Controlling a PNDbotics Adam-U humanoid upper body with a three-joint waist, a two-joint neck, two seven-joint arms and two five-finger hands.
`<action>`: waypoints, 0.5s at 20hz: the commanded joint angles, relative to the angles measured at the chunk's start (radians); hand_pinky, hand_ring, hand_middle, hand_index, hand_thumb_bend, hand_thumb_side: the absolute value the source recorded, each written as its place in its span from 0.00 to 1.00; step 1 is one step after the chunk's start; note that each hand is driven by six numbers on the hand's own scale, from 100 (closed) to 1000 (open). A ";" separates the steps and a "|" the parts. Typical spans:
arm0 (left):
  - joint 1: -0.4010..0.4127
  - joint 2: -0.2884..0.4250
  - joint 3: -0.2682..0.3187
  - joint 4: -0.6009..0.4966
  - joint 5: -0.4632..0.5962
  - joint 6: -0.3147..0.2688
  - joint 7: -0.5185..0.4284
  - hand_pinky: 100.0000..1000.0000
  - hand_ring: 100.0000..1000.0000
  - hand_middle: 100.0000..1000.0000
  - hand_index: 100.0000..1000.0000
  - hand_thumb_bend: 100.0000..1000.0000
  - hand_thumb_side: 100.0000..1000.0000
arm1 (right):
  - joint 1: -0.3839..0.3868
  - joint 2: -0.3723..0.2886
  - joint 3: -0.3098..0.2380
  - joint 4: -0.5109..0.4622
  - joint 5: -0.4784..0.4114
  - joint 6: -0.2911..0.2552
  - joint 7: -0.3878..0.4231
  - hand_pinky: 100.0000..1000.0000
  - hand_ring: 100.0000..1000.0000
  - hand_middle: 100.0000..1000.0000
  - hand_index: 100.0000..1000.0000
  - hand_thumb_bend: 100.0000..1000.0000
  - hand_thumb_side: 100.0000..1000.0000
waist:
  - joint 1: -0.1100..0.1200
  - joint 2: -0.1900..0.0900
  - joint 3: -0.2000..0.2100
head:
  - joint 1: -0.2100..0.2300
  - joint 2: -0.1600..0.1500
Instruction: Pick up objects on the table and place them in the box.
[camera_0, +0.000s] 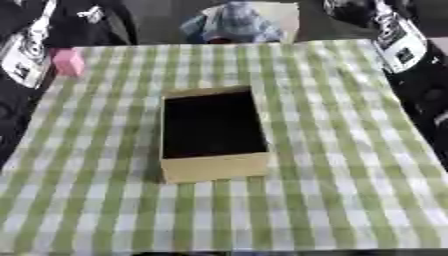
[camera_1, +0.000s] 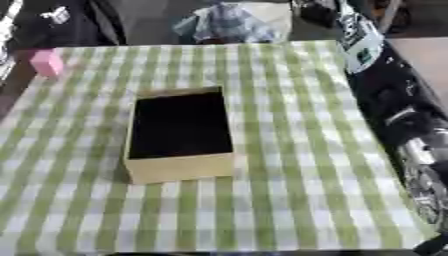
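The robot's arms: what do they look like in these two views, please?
Both are mostly black. The left arm carries a white panel with dark markings. The right arm has a similar white panel with black markings, and silver joint parts lower down. No hand can be made out.

- It looks like a test room or lab set up for robot trials, not a home.
- A table (camera_0: 350, 200) under a green and white checked cloth fills the view (nothing domestic around it).
- Black robot arms (camera_1: 394, 100) with white labels flank its left and right edges.
- A crumpled cloth sits beyond the far edge.
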 joint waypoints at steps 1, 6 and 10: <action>-0.026 0.056 -0.006 -0.006 -0.069 0.007 -0.043 0.81 0.88 0.88 0.90 0.69 0.59 | -0.020 -0.027 -0.003 -0.010 0.001 -0.002 0.000 0.73 0.87 0.88 0.92 0.34 0.56 | 0.002 -0.024 0.000 | -0.002 0.005; -0.030 0.093 0.000 -0.006 -0.230 0.014 -0.092 0.83 0.88 0.88 0.90 0.76 0.34 | -0.016 -0.031 -0.004 -0.007 0.004 -0.001 0.000 0.73 0.87 0.88 0.92 0.35 0.56 | 0.004 -0.026 0.004 | -0.003 0.005; -0.032 0.115 0.007 0.000 -0.353 0.018 -0.132 0.84 0.90 0.91 0.93 0.79 0.24 | -0.014 -0.032 -0.004 -0.007 0.006 -0.002 0.002 0.73 0.87 0.88 0.92 0.35 0.56 | 0.005 -0.027 0.006 | -0.003 0.005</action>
